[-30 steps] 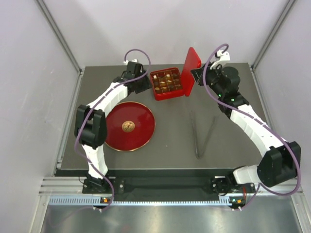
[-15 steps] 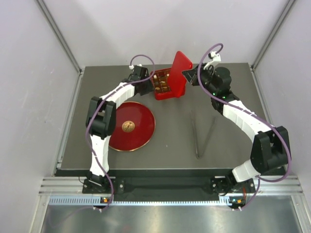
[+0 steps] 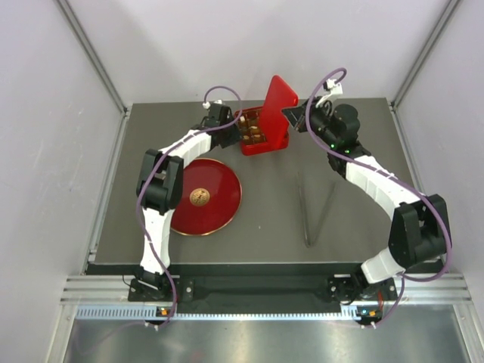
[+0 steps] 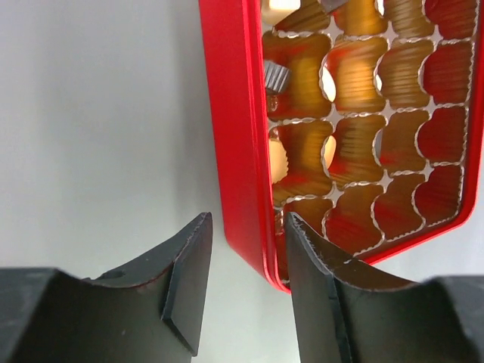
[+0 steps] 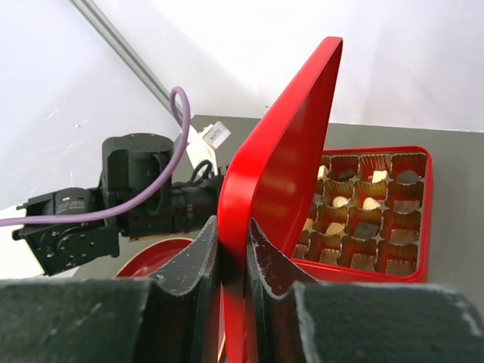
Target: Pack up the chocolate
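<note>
While the right claw (image 5: 231, 227) is clenched on the side edge of the red lid (image 5: 280, 151), note that the lid stands up from its fingertips, leaning over the red box (image 5: 426, 212) just ahead and to the right of them. The chocolate (image 5: 367, 204) sits in the gold paper cups of that box, cream and dark pieces, below and beyond the lid's far face. Your left claw (image 4: 247, 219) is released: its jaws straddle the box's near wall with daylight on the outer side, and the inner finger reaches over the corner cups. Risks, as I judge them: the pinch is on a thin rim only, so the lid may pivot or slip if you swing it down fast. If it lands skewed, an edge will likely catch the box wall instead of seating. With the left claw not clamped, the box may slide away under that push. The left inner finger sits where the lid must come down, so it may get trapped or crush a cup. Well behind the left claw, a round plate (image 3: 219, 204) has a golden emblem (image 3: 200, 196); leave it alone.
</note>
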### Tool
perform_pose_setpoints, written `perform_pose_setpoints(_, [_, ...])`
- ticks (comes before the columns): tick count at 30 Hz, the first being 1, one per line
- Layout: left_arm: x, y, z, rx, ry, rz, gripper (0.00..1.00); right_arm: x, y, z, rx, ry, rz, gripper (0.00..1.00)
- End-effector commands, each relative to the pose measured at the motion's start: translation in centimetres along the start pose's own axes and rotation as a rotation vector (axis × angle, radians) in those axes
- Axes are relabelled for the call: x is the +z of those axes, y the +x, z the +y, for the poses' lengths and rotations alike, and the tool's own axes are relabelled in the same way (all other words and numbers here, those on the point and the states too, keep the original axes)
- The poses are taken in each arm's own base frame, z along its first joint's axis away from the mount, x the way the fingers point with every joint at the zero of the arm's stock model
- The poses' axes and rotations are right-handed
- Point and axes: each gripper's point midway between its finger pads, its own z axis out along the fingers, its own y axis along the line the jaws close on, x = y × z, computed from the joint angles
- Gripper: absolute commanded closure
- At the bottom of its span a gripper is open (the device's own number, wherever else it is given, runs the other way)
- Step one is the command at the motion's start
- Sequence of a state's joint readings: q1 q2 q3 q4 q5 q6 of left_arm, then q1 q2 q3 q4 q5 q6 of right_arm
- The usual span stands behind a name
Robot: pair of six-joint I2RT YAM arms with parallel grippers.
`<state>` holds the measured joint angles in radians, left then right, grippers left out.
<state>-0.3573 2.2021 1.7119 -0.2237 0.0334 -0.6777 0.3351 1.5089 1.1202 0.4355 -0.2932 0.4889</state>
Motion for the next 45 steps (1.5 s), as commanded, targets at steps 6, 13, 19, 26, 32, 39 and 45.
perform_pose_setpoints(6, [0.5, -0.3, -0.3, -0.011, 0.032, -0.017, 0.66, 0.3, -1.6, 0.4, -0.046, -0.069, -0.054, 1.0])
perform_pose_setpoints(13, [0.5, 0.4, -0.7, 0.027, 0.065, 0.021, 0.8, -0.3, -1.7, -0.7, -0.036, -0.066, -0.035, 1.0])
perform_pose_setpoints(19, [0.4, 1.4, -0.6, 0.05, 0.075, 0.064, 0.87, -0.5, -0.8, -0.9, -0.045, -0.063, 0.006, 1.0])
perform_pose_setpoints(26, [-0.8, 2.8, -0.4, 0.103, 0.108, 0.108, 0.91, -0.6, 0.7, -0.3, -0.022, -0.13, 0.098, 1.0])
perform_pose_setpoints(32, [-2.2, 2.9, 0.0, 0.137, 0.099, 0.108, 0.91, -0.3, 1.7, 0.3, 0.038, -0.225, 0.172, 1.0])
perform_pose_setpoints(39, [-3.4, 2.6, -0.4, 0.141, 0.108, 0.107, 0.89, 0.8, 2.2, 0.4, 0.086, -0.275, 0.22, 1.0])
perform_pose_setpoints(45, [-5.3, 0.8, -0.8, 0.099, 0.082, 0.057, 0.58, 2.1, 2.6, 0.5, 0.135, -0.332, 0.256, 1.0])
